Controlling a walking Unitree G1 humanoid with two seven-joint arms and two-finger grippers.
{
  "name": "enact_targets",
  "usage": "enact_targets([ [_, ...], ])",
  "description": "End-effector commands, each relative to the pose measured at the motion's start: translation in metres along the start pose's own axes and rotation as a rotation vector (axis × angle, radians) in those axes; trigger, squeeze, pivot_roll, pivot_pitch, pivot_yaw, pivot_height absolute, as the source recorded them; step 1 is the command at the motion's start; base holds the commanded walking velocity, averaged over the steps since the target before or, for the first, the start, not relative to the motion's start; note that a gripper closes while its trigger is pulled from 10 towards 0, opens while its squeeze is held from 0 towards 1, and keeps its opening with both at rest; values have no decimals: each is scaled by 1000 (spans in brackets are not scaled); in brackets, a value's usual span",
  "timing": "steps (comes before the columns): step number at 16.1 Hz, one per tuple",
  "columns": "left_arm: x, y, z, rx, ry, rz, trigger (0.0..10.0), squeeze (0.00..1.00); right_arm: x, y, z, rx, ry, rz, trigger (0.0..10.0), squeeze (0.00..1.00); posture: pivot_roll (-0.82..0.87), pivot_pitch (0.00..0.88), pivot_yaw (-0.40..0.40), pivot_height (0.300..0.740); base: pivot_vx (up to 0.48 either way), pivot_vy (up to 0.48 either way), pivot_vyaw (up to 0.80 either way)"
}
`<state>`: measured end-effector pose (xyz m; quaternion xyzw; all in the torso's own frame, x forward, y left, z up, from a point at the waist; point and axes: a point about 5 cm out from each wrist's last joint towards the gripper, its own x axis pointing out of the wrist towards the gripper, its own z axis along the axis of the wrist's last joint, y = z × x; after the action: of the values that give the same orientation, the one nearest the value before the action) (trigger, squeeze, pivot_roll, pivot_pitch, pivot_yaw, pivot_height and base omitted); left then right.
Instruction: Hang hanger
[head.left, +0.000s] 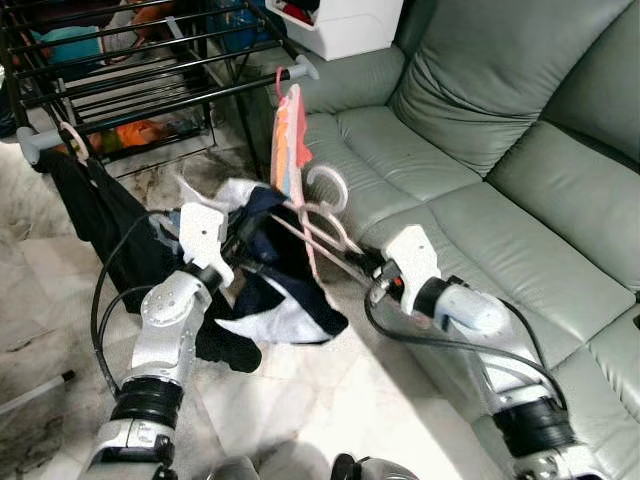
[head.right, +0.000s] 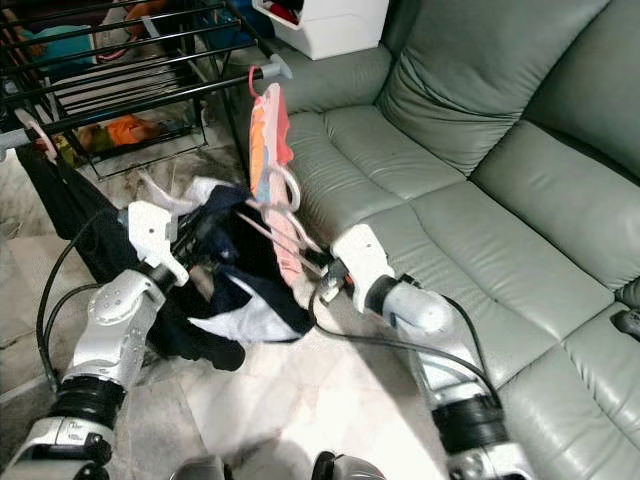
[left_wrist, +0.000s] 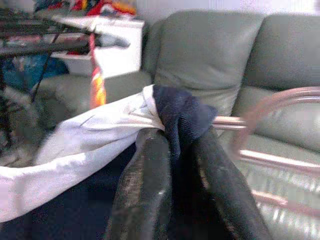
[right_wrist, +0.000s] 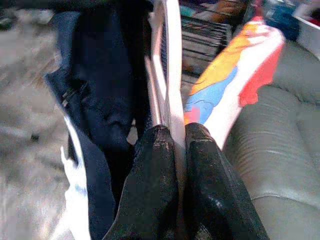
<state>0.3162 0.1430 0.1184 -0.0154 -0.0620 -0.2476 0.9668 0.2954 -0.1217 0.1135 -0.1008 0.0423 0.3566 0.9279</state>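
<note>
A pale pink hanger (head.left: 322, 232) carrying a navy and white garment (head.left: 285, 290) is held in the air between my two arms, its hook (head.left: 331, 184) pointing up. My right gripper (head.left: 368, 268) is shut on one arm of the hanger (right_wrist: 169, 95). My left gripper (head.left: 243, 252) is shut on the garment at the other end, with navy cloth (left_wrist: 182, 116) pinched between the fingers and the pink hanger (left_wrist: 280, 100) just beyond. The black drying rack (head.left: 150, 75) stands behind, above the hook.
A colourful garment (head.left: 289, 145) hangs on a pink hanger from the rack's near bar end, right behind the held hook. A black garment (head.left: 95, 215) hangs at the rack's left. A grey-green sofa (head.left: 480, 150) runs along the right. A white box (head.left: 345, 25) sits behind it.
</note>
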Motion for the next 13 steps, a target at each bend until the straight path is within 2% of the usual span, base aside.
enact_targets([
  [1,3,-12,7,-3,-28,-75,0,0,2,-9,3,38,-12,-58,10000,0,-62,16,-11,740,0,0,0],
  [4,-1,-41,-5,-28,11,-215,0,0,13,-8,11,140,-66,-83,10000,0,-62,16,-11,740,0,0,0],
  [7,-2,-55,-8,-20,35,-287,0,0,19,-7,16,173,-97,-72,10000,0,-60,13,-14,740,0,0,0],
  [8,-4,-59,-11,11,53,-314,0,0,21,-5,19,195,-119,-53,10000,0,-60,13,-14,740,0,0,0],
  [9,-6,-58,-13,34,64,-315,157,0,21,-3,23,204,-144,-28,10000,0,-60,13,-14,740,0,0,0],
  [10,-6,-55,-14,65,70,-302,1333,0,20,1,26,229,-166,9,10000,0,-58,13,-15,740,0,0,0],
  [11,-6,-47,-14,102,76,-268,2039,0,16,5,25,238,-161,68,10000,0,-58,13,-15,740,0,0,0],
  [13,-6,-37,-13,153,87,-235,2314,0,7,7,18,203,-119,136,10000,0,-58,13,-15,740,0,0,0],
])
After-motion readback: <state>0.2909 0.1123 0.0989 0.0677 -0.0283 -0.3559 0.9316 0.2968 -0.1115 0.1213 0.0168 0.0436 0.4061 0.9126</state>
